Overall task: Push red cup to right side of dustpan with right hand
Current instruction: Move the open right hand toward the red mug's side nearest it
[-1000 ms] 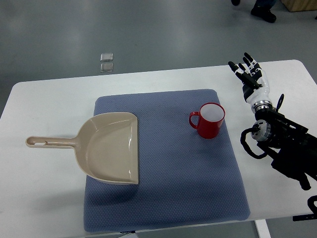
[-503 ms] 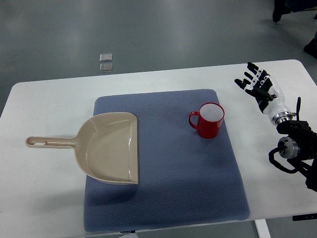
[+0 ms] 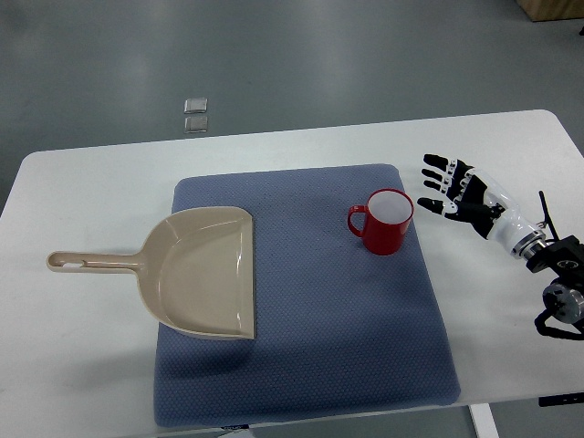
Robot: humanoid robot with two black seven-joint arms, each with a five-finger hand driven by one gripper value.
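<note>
While spread, right hand (image 3: 461, 192) nears red cup (image 3: 387, 221).

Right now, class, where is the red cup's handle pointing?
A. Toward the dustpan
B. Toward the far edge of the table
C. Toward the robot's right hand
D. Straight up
A. The red cup stands upright on the blue mat, its handle sticking out on the side that faces the dustpan, away from the right hand, whose fingers are spread and hold nothing.
</note>
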